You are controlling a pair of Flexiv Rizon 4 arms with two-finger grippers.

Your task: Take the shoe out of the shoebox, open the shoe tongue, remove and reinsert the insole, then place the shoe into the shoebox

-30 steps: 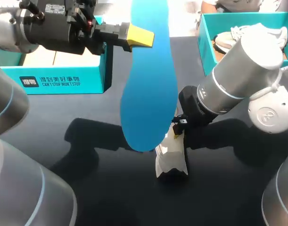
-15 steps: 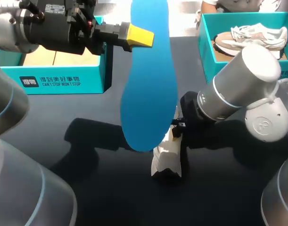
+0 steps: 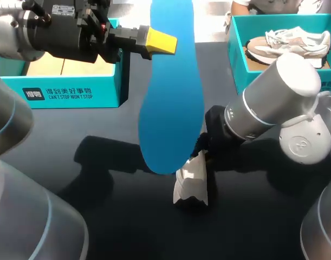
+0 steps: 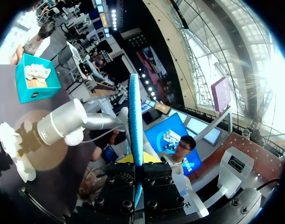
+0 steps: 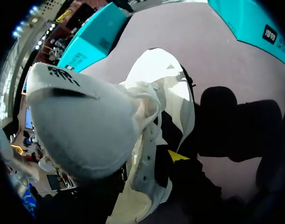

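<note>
The dark table [image 3: 127,227] carries everything, and we place the rest by the white shoe [image 3: 191,184] that lies near its middle.

Our right arm [image 3: 273,95] comes in from the shoe's right and slopes down to it, the wrist bent low over the table. Our left arm [image 3: 51,30] reaches in level, high above the table, from well to the shoe's left and farther back.

An open teal shoebox [image 3: 73,92] sits well to the left of the shoe and behind it. A second teal box [image 3: 238,59] sits behind the shoe and to its right, with another pale shoe [image 3: 287,40] lying inside.

The blue insole [image 3: 170,97] hangs upright above the shoe. In the head view its rounded lower end comes down just beside the shoe's top edge. Our left gripper [image 3: 160,42] is clamped on the insole's upper part, and the left wrist view shows the insole [image 4: 135,116] edge-on, pinched in that gripper [image 4: 137,165].

Our right gripper [image 3: 204,153] is right at the shoe. From the right wrist view the shoe [image 5: 147,177] fills the space ahead, its tongue [image 5: 81,126] spread wide. We cannot tell whether this gripper has hold of it.
</note>
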